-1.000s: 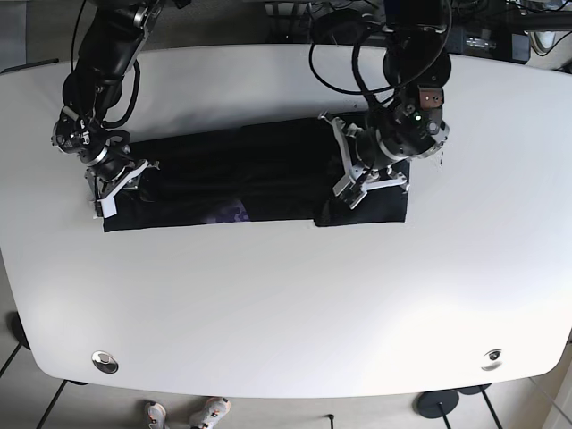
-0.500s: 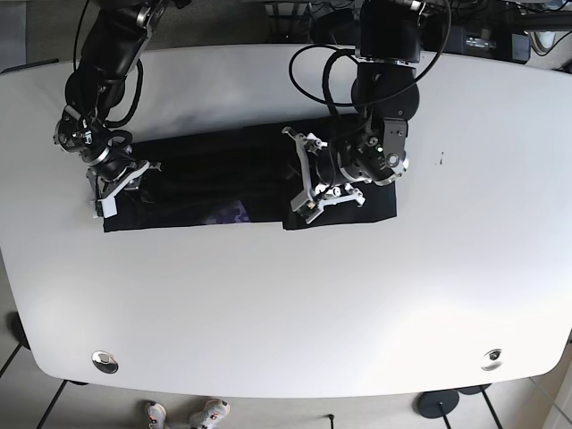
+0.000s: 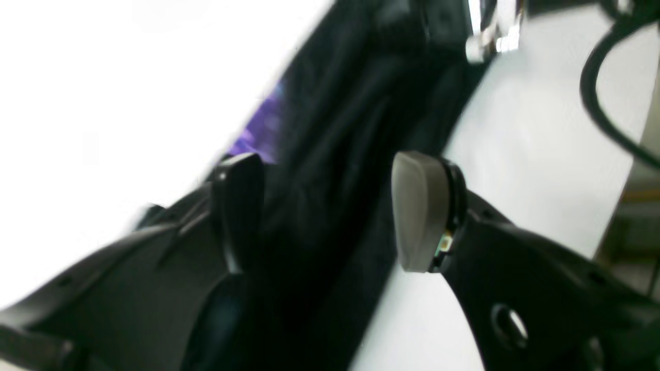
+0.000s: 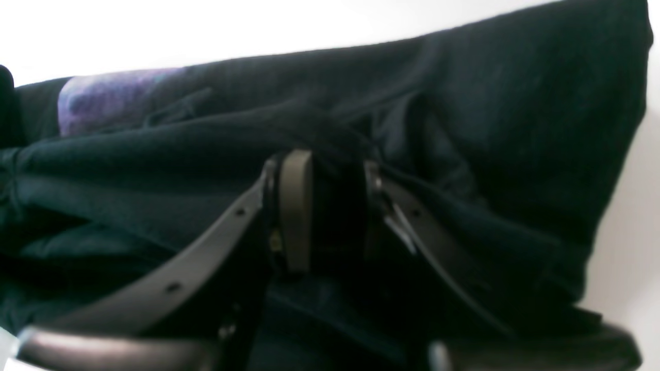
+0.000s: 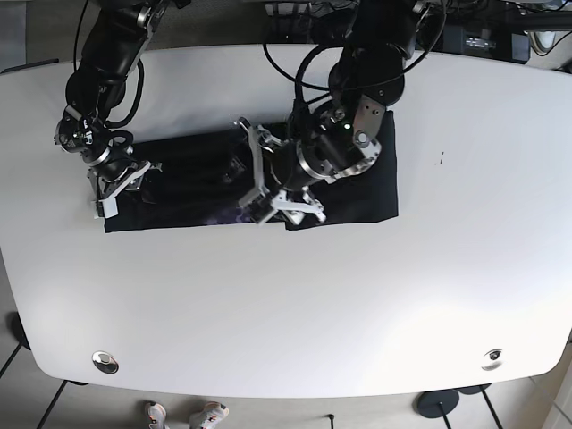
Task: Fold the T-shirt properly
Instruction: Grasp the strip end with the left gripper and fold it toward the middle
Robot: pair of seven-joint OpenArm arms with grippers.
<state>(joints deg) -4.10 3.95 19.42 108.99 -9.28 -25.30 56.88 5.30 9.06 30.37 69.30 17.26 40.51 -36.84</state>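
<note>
A black T-shirt (image 5: pixel 192 179) with a purple print (image 5: pixel 234 214) lies stretched across the white table (image 5: pixel 286 304). My left gripper (image 5: pixel 257 188) hovers over the shirt's middle. In the left wrist view it (image 3: pixel 327 211) is open, with black cloth (image 3: pixel 330 129) under and between the fingers and the print (image 3: pixel 258 134) to one side. My right gripper (image 5: pixel 112 192) is at the shirt's left end. In the right wrist view it (image 4: pixel 332 211) is shut on a bunch of the black cloth (image 4: pixel 464 103).
The table's curved rim runs all round the shirt. Black cables (image 5: pixel 313 63) hang behind the left arm at the back. Two round metal fittings (image 5: pixel 105 361) sit near the table's front edge. Shoes (image 5: pixel 210 413) show on the floor in front.
My left gripper has moved leftwards from the shirt's right part to its middle, and the fold edge under it shifted left with it. The right gripper has stayed at the shirt's left end.
</note>
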